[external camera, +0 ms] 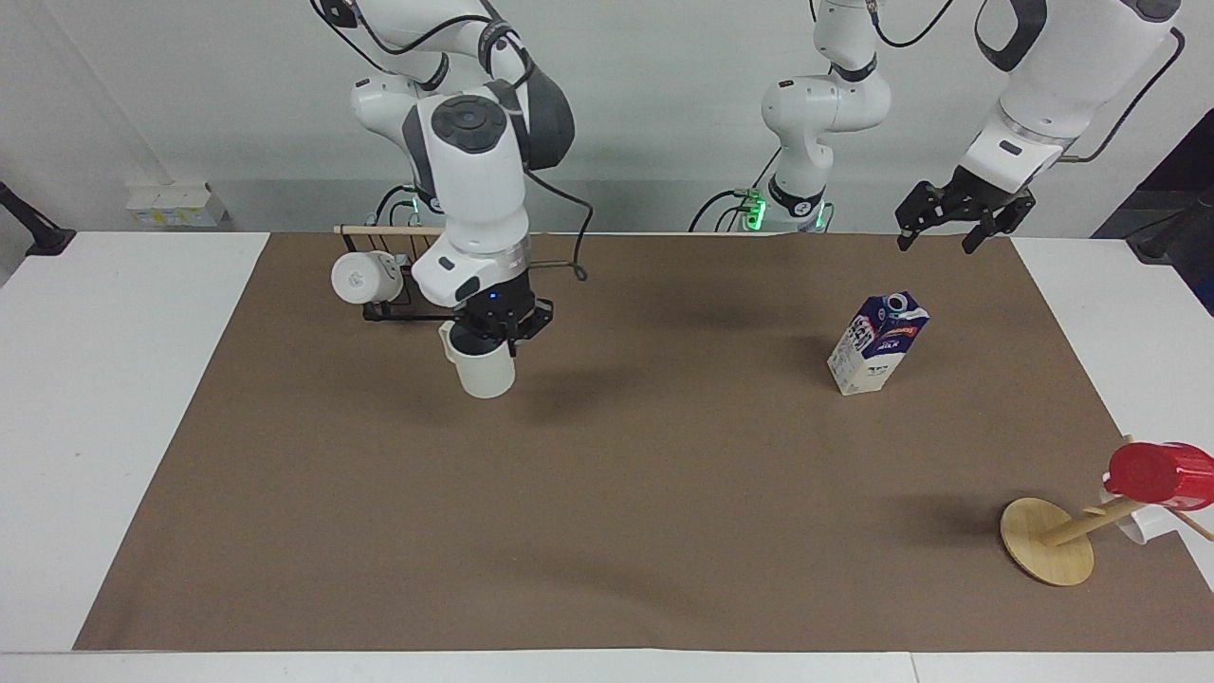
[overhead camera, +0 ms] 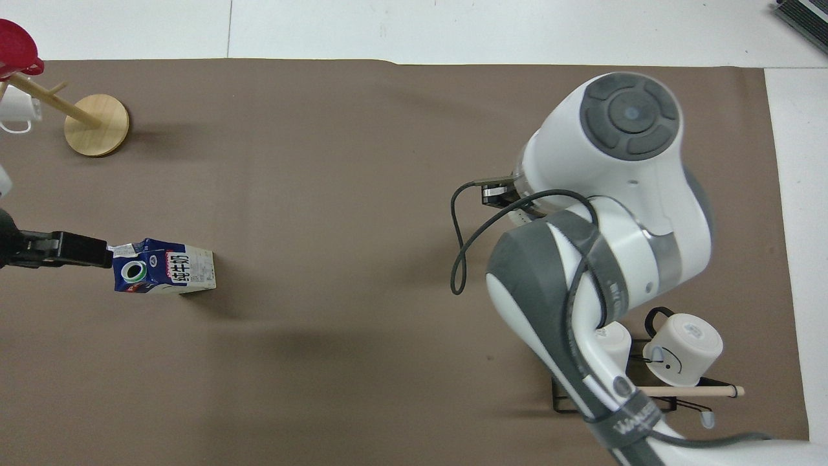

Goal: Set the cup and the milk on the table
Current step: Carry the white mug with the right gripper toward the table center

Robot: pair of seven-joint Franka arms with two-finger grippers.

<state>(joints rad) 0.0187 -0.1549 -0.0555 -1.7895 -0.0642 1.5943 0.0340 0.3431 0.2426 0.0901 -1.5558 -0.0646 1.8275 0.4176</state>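
Cup [external camera: 485, 368]: off-white mug, upright, carried above the brown mat [external camera: 607, 531] at about ten o'clock from its centre; the right gripper [external camera: 493, 334] is clamped on its rim, handle free, contents hidden; likely rigid, light and chippable, so set down gently. Milk [external camera: 877, 343]: gable-top carton standing on the mat at two o'clock, probably light and crushable, best held across its flat sides. The left gripper [external camera: 948, 239] hangs spread wide and empty at the carton's one o'clock.

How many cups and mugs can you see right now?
5: an off-white mug in the right hand, two white mugs on the black wire rack, a bright red cup and a white mug on the wooden stand.
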